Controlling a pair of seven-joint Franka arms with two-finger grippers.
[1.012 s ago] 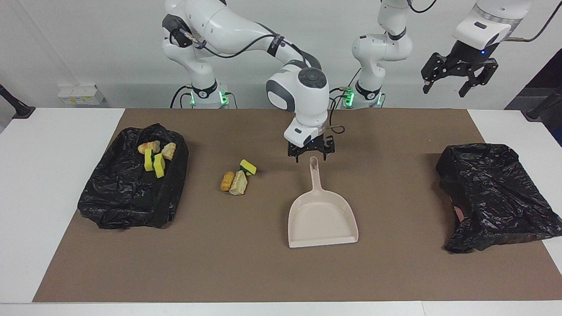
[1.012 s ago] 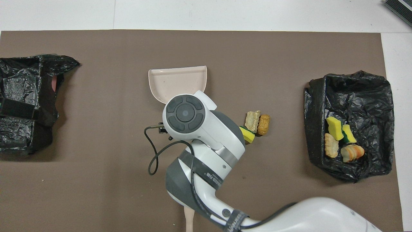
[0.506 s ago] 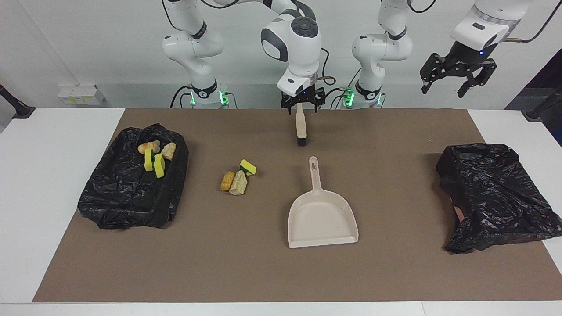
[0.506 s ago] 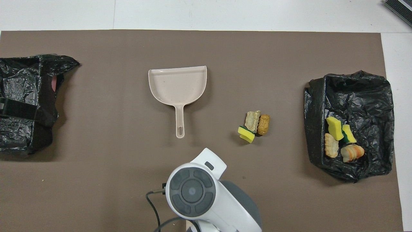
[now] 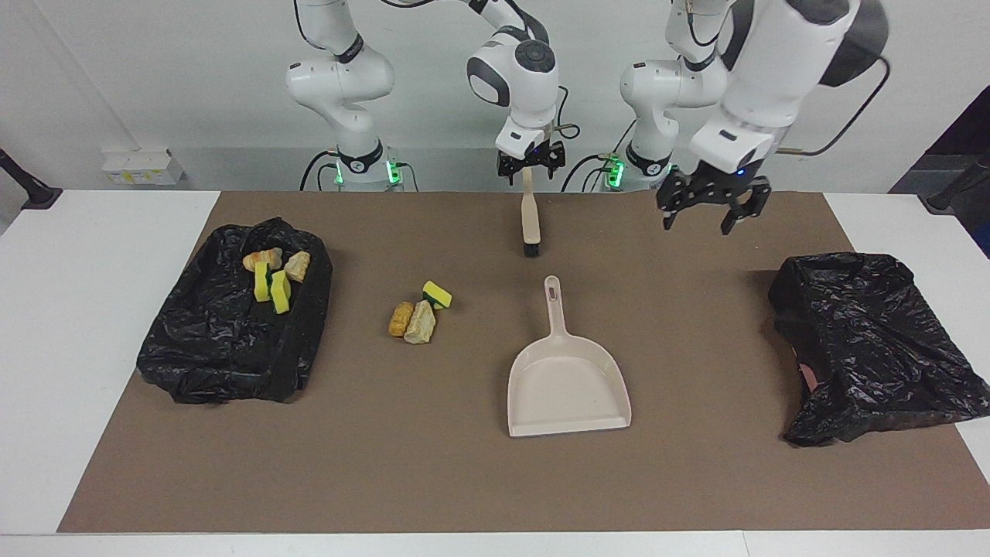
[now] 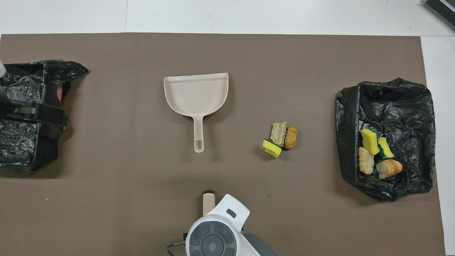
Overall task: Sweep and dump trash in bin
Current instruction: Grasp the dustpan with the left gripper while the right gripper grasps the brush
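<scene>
Three pieces of trash [image 5: 418, 313] [image 6: 280, 140] lie together on the brown mat: a yellow-green sponge chunk, a pale rock-like piece and an orange-brown one. Several more sit in the black-lined bin [image 5: 232, 340] [image 6: 408, 106] at the right arm's end. The beige dustpan [image 5: 568, 379] [image 6: 195, 94] lies flat mid-mat, handle toward the robots. A small brush [image 5: 530, 220] [image 6: 208, 202] lies nearer the robots than the dustpan. My right gripper [image 5: 530, 165] is open over the brush's handle end. My left gripper [image 5: 698, 224] [image 6: 35, 113] hangs open over the mat, holding nothing.
A second black bag-covered bin [image 5: 874, 348] [image 6: 25, 142] stands at the left arm's end of the table. The brown mat [image 5: 387, 464] covers most of the white table. A small white box [image 5: 139, 166] sits by the wall.
My right arm pulled back from over the dustpan's handle to the brush near its base. My left gripper came down a little at its end, still high over the table.
</scene>
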